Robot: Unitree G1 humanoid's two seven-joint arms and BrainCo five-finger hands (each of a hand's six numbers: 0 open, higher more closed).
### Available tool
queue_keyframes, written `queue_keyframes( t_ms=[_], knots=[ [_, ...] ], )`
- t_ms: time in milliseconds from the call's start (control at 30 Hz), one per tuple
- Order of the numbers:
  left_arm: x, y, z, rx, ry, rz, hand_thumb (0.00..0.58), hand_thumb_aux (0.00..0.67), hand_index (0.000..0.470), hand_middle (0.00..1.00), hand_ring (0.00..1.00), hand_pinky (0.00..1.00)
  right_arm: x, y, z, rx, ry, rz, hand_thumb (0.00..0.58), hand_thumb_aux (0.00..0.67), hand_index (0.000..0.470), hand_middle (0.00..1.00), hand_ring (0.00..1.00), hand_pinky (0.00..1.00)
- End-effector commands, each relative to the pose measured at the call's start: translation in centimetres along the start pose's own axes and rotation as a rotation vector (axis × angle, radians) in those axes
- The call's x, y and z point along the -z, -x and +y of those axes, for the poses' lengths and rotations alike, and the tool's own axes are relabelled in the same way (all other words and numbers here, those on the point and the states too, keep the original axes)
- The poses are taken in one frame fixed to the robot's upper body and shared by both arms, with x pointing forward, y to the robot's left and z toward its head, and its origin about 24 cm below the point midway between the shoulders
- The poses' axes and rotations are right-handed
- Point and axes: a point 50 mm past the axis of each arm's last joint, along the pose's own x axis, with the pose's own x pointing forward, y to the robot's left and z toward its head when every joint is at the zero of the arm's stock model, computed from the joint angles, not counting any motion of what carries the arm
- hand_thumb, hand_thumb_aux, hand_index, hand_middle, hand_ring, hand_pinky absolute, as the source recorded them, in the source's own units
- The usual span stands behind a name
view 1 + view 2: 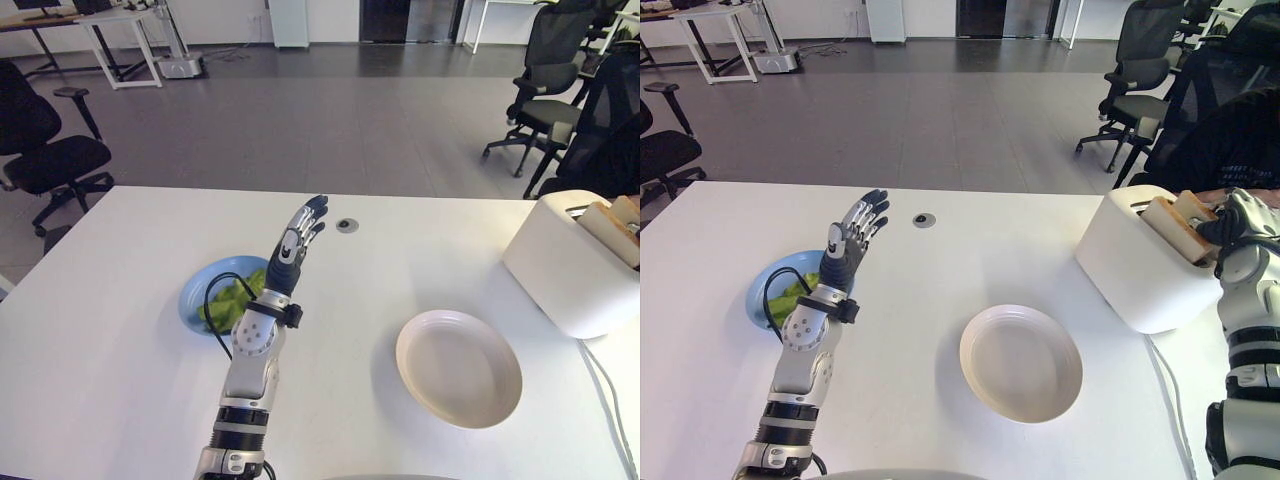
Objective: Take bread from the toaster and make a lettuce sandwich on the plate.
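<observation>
Bright, even light from overhead, no hard beams. My table [90, 330] reads near-white w/ mild glare across the top. Shadows are soft & faint: a thin one hugs the plate [458, 367] rim, another sits at the toaster [560, 285] base. Small glints on my left hand [300, 228]. Floor [300, 120] behind is dimmer, grey, slight sheen far back.

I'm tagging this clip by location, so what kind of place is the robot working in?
Probably an open office or lab, not a kitchen: wheeled office chairs stand around, desks stand at the back, and the toaster and plate sit on a plain white table.
</observation>
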Motion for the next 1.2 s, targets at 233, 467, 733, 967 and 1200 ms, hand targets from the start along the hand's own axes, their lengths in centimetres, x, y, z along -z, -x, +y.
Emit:
queue_keyframes(
  t_ms=[233,467,733,967,1200],
  knots=[
    [0.7,0.3,-0.1,0.002,0.012,0.029,0.0,0.0,0.0,0.0,0.0,0.0,-9.0,2.7,-8.0,0.333,-0.561,-0.647,0.58,0.67,0.47,0.0,0.0,0.0],
    [0.7,0.5,0.0,0.004,0.004,0.031,0.0,0.0,0.0,0.0,0.0,0.0,-13.8,10.0,0.7,-0.789,-0.524,-0.988,0.58,0.67,0.47,0.0,0.0,0.0],
    [0.8,0.3,-0.1,0.014,0.003,0.034,0.0,0.0,0.0,0.0,0.0,0.0,-13.8,14.8,6.6,-1.276,-0.307,-0.912,0.58,0.67,0.47,0.0,0.0,0.0],
    [0.9,-0.1,0.0,0.024,0.004,0.033,0.0,0.0,0.0,0.0,0.0,0.0,-12.6,13.3,8.9,-1.259,-0.293,-0.787,0.58,0.67,0.47,0.0,0.0,0.0],
    [0.9,0.0,-0.2,0.028,0.006,0.037,0.0,0.0,0.0,0.0,0.0,0.0,-12.0,13.2,8.9,-1.259,-0.288,-0.775,0.58,0.67,0.47,0.0,0.0,0.0]
  ],
)
